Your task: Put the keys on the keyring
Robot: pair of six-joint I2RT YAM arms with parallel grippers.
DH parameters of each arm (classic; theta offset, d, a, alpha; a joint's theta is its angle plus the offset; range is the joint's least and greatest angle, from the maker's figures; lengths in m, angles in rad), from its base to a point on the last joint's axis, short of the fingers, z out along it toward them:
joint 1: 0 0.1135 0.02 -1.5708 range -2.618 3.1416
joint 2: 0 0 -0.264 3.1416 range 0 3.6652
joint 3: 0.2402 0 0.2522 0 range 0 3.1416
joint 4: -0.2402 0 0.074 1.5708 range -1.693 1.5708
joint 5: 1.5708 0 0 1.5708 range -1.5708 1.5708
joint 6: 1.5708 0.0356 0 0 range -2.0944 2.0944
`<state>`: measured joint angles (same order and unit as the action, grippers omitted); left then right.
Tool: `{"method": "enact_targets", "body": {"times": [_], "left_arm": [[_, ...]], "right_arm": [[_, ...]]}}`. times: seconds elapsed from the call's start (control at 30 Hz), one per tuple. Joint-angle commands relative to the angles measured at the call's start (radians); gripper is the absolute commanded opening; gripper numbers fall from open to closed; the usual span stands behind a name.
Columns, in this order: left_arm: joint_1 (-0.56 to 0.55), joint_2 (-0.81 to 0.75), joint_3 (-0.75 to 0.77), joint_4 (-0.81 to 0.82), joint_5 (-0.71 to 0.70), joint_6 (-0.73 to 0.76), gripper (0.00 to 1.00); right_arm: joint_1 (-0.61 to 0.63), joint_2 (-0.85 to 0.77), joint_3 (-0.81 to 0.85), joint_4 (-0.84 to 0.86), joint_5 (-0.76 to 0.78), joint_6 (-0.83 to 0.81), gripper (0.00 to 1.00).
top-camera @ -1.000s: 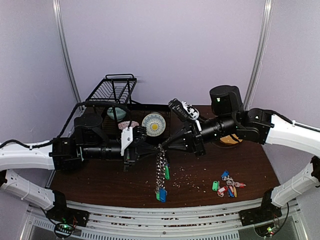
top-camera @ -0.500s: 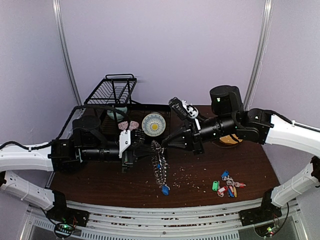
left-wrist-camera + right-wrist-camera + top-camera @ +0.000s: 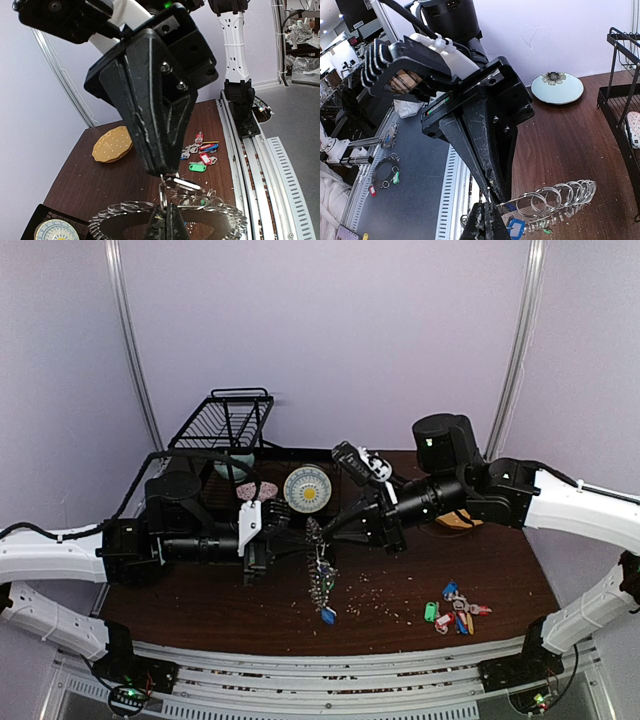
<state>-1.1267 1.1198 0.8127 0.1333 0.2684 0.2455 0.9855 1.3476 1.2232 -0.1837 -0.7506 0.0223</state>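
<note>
The keyring [image 3: 319,575], an open loop of coiled silver wire, hangs tilted above the table between my two grippers. My left gripper [image 3: 292,532] is shut on its rim, as the left wrist view [image 3: 167,209] shows. My right gripper [image 3: 333,531] is shut on a small silver ring [image 3: 171,178] at the same spot. A short silver piece [image 3: 188,184] sits there; I cannot tell if it is a key. The right wrist view shows the keyring [image 3: 555,196] edge-on with a blue tag [image 3: 515,228]. A bunch of keys with coloured tags [image 3: 456,610] lies on the table.
A yellow-patterned plate [image 3: 307,488] and a black dish rack [image 3: 226,420] stand at the back left. A pale green plate [image 3: 557,88] lies by the rack. A flat yellow disc [image 3: 112,145] lies at the back right. Crumbs dot the brown table [image 3: 200,605].
The keyring hung straight down with its blue tag low; it still hangs much the same. Both grippers have shifted a little to the left.
</note>
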Motion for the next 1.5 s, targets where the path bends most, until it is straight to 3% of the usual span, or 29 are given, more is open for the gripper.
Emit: {"method": "enact_targets", "body": {"times": [0.0, 0.43, 1.47], "left_arm": [[0.002, -0.027, 0.0, 0.092, 0.018, 0.011, 0.0], [0.002, -0.035, -0.009, 0.106, 0.021, 0.017, 0.0], [-0.004, -0.073, -0.04, 0.138, -0.022, 0.029, 0.0]], "right_arm": [[-0.004, 0.002, 0.004, 0.03, 0.024, 0.002, 0.0], [-0.017, -0.003, -0.017, 0.018, 0.097, 0.011, 0.0], [-0.043, 0.002, -0.078, -0.003, 0.072, -0.005, 0.0]]}}
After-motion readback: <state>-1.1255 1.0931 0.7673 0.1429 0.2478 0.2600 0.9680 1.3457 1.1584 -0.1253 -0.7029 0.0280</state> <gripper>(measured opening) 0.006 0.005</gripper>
